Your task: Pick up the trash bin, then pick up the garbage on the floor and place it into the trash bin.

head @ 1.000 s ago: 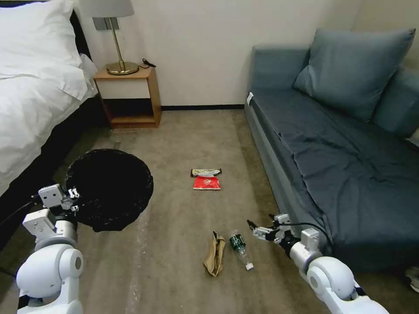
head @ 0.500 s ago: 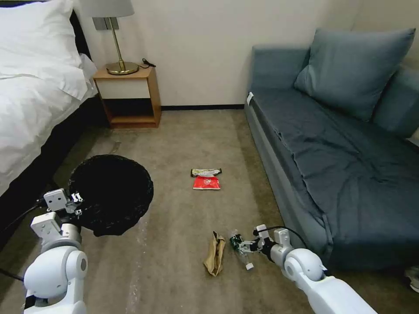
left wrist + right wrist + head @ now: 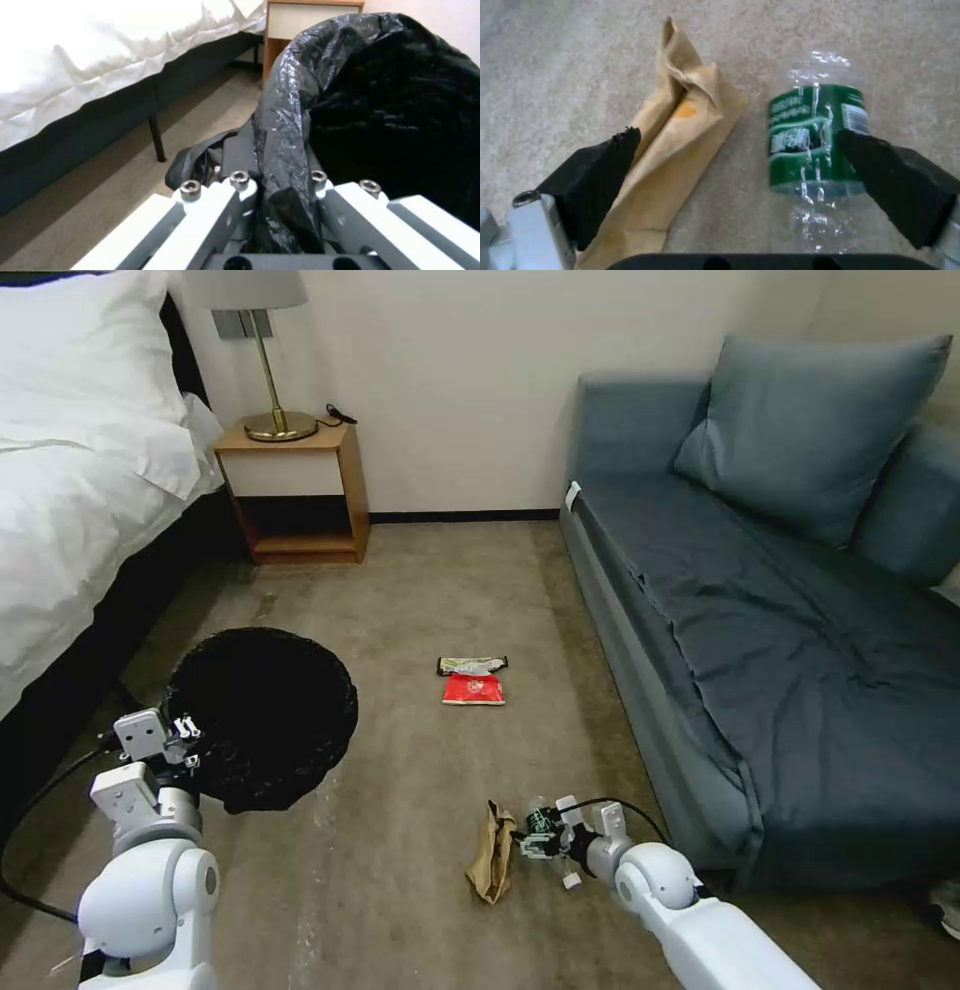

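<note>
1. Two pincers busy: left pincer [image 3: 277, 187] is clamped on the trash bin [image 3: 262, 715] rim, bin held above the carpet.
2. Right pincer [image 3: 735, 165] is spread wide, low over the paper bag [image 3: 672, 150] and bottle [image 3: 815, 150] lying side by side on the floor.

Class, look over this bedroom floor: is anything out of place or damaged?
Yes. Litter lies on the carpet: a crushed clear bottle beside a crumpled brown paper bag, and a red packet touching a long wrapper farther off.

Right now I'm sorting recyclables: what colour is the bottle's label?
Green with white print, on the bottle; clearest in the right wrist view.
</note>
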Robot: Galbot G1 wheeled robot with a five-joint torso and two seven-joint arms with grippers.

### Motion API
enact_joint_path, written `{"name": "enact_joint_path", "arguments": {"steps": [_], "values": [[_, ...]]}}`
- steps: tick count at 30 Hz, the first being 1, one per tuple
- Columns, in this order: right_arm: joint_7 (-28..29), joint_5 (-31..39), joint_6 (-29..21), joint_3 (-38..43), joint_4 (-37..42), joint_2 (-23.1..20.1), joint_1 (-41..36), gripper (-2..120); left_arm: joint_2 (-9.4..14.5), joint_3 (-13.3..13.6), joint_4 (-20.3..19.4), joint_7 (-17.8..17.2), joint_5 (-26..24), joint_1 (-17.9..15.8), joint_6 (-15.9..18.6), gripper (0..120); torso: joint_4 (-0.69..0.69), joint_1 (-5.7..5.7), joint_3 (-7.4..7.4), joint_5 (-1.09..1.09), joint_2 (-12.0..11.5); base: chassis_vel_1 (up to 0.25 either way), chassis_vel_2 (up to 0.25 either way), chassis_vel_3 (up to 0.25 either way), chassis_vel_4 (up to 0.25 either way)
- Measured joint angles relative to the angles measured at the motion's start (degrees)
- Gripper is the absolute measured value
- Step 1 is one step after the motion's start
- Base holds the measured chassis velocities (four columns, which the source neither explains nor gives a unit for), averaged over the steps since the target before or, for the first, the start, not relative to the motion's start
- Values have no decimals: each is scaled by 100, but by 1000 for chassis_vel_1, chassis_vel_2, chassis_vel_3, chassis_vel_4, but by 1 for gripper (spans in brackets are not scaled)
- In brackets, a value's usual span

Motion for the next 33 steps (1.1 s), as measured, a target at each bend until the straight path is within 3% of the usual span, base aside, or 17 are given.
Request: {"name": "enact_joint_path", "arguments": {"steps": [13,17,19,22,24,29,31,33], "values": [[-257,-413,433,154,-661,208,3,99,61,-89,-77,1,-97,-27,-10,4,-1,0,0,1,0,0,0,0,0],[-269,-459,507,193,-698,247,-25,87,86,-109,-78,-1,-119,-35,-9,4,-1,0,0,1,0,0,0,0,0],[-269,-464,538,219,-699,262,-27,76,101,-109,-78,-7,-130,-62,-10,4,-1,0,0,1,0,0,0,0,0],[-269,-466,542,225,-699,262,-25,70,102,-108,-78,-7,-133,-68,-10,4,-1,0,0,0,0,0,0,0,0],[-253,-472,573,242,-699,252,-16,57,102,-107,-65,-8,-139,-72,-10,4,0,0,0,1,0,0,0,0,0],[-247,-517,605,262,-699,241,-15,44,102,-107,-30,-8,-147,-88,-11,4,-1,0,0,1,0,0,0,0,0],[-258,-558,646,277,-691,221,-21,32,101,-100,-2,-8,-148,-105,-22,4,-1,0,0,1,0,0,0,0,0],[-265,-585,669,288,-682,210,-26,28,96,-88,14,-8,-145,-116,-30,4,-1,0,0,1,0,0,0,0,0]]}}
